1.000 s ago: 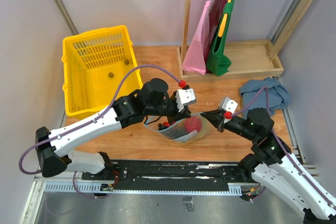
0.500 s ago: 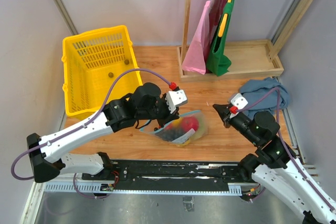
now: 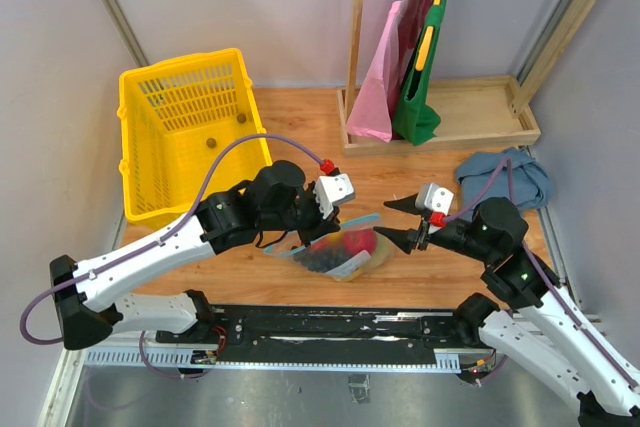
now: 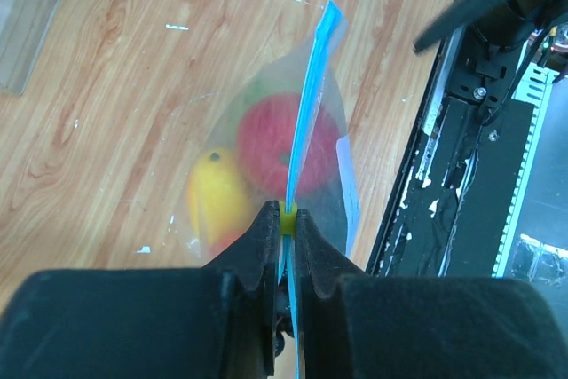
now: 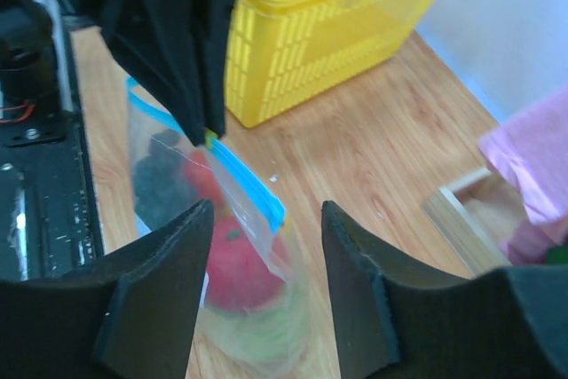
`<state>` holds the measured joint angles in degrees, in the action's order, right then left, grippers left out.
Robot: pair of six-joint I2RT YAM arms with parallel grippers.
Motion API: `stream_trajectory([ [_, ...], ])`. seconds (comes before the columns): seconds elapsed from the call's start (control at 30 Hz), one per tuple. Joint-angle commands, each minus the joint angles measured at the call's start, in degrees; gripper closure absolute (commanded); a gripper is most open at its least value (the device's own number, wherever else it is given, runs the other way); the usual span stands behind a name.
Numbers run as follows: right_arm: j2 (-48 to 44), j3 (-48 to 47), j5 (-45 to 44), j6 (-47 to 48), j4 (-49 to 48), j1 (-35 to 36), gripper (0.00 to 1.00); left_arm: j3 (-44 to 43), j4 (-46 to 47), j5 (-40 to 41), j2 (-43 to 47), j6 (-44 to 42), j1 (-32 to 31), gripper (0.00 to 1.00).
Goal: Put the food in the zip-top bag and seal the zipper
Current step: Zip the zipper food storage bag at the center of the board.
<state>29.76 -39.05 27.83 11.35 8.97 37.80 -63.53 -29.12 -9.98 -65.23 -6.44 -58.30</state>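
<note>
The clear zip-top bag [image 3: 345, 255] lies on the wooden table with the food inside: a red round piece [image 4: 266, 139], an orange-yellow mango [image 4: 216, 197], a pale green one [image 5: 266, 343] and dark grapes [image 5: 160, 179]. My left gripper [image 4: 286, 217] is shut on the blue zipper [image 4: 311, 104] near its middle, with a small yellow-green slider between the tips. It holds the bag's mouth edge up. My right gripper [image 5: 266, 210] is open. Its fingers stand either side of the zipper's free right end [image 5: 253, 184] without touching it.
A yellow basket [image 3: 185, 132] stands at the back left. A wooden tray [image 3: 480, 117] with pink and green bags on a rack is at the back right. A blue cloth [image 3: 505, 177] lies behind the right arm. The black base rail [image 3: 330, 322] runs along the near edge.
My right gripper was shut at the bag's right end, drew back to the right, and now is open and back at that end. The left gripper has kept its hold on the zipper.
</note>
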Motion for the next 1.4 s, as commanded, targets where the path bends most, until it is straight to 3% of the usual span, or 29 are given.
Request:
stream_trajectory([
  [0.0,3.3,-2.76,10.32,0.89,-4.04,-0.98,0.45,-2.06,1.93,-2.32,-1.1,-1.01,-0.05,1.0],
  [0.3,10.88,-2.65,9.48,0.99,-6.22,-0.98,0.49,-2.18,3.14,-3.61,-0.93,-1.69,-0.04,1.0],
  [0.43,11.72,-2.3,9.06,1.15,-5.31,-1.02,0.56,-1.97,3.41,-3.81,-0.74,-1.87,-0.06,1.0],
  [0.53,11.51,-2.11,7.75,0.83,-5.35,-1.01,0.67,-1.86,3.48,-3.89,-0.58,-1.79,-0.03,1.0],
  [0.73,9.89,-2.33,3.11,0.86,-3.15,-0.98,0.99,-1.05,3.27,-3.49,0.51,-0.76,-0.05,1.0],
  [1.37,0.26,-3.04,-30.53,3.15,2.58,-1.02,0.99,3.49,-0.06,0.44,5.31,3.75,-0.06,1.0],
])
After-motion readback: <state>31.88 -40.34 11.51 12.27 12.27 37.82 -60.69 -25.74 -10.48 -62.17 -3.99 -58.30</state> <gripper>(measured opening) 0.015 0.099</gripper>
